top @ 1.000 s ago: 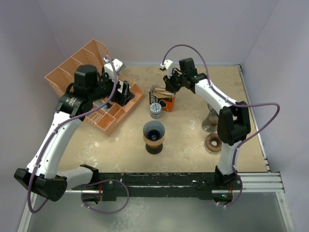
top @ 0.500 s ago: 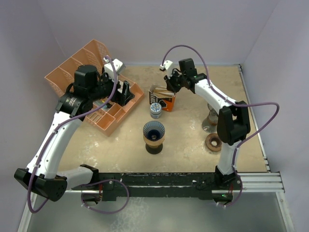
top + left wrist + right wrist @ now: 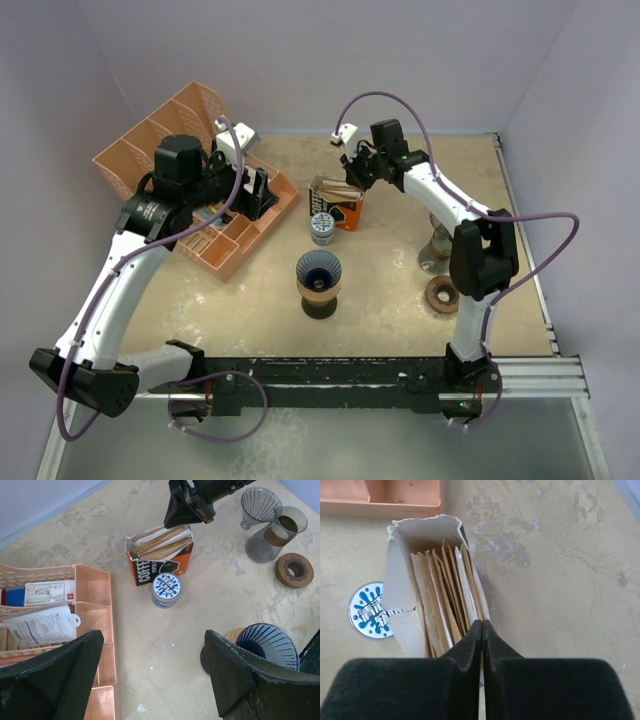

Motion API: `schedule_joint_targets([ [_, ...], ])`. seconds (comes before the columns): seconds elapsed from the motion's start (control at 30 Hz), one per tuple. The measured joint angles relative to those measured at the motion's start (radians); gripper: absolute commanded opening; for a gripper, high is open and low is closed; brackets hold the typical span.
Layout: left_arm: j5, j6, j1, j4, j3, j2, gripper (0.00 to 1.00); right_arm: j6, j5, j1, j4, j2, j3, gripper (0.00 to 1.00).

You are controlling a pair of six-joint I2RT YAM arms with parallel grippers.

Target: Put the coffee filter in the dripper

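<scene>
Right wrist view: the right hand [image 3: 481, 626] is pressed shut on the top edges of the coffee filters [image 3: 445, 595], which stand upright in their torn-open box [image 3: 400, 590]. Their edges run in line with the finger seam, and I cannot tell whether one sheet is pinched. The dripper [image 3: 319, 270] stands on the surface [image 3: 400, 290] nearer the arms' side, well apart from the box, past a small tin [image 3: 322, 227]. The left hand [image 3: 152, 645] hangs spread wide and empty by the orange organiser [image 3: 95, 595]

left tool [image 3: 152, 640] spread wide, right tool [image 3: 481, 626] pressed closed
</scene>
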Motion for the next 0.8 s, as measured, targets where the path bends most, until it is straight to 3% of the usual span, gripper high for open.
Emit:
schedule_joint_targets([
  [0.43, 0.000, 0.004, 0.000, 0.000, -0.011, -0.005, 0.82, 0.002, -0.003, 0.000, -0.031, -0.042, 0.013, 0.03],
  [0.8, 0.003, 0.016, 0.000, 0.000, -0.013, -0.021, 0.82, 0.013, -0.027, 0.000, -0.032, -0.105, 0.011, 0.29],
])
